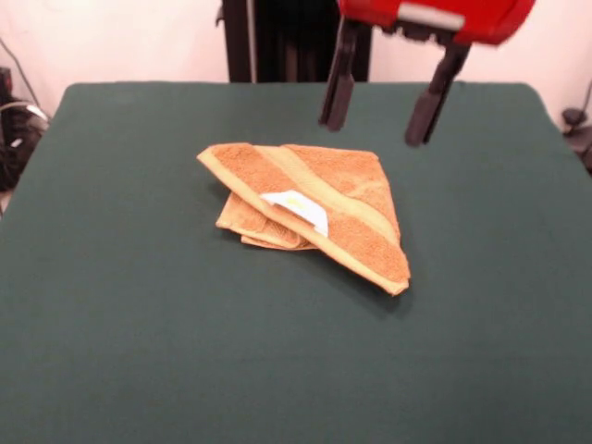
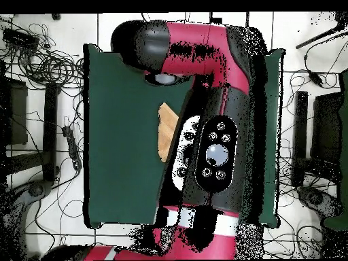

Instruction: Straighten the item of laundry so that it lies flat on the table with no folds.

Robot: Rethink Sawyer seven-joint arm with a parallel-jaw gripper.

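The orange-tan towel (image 1: 310, 208) lies folded in a rough triangle near the middle of the dark green table (image 1: 139, 333). A paler yellowish band runs along its upper layer, and a white label (image 1: 298, 205) lies on top. Folded layers stick out at its lower left. My gripper (image 1: 379, 109) hangs open above the table, high over the towel's near right part, holding nothing. In the overhead view the arm covers most of the towel; only a strip of the towel (image 2: 166, 129) shows.
The red and black arm (image 2: 204, 102) spans the table's middle in the overhead view. Cables and equipment (image 2: 41, 61) lie on the floor around the table.
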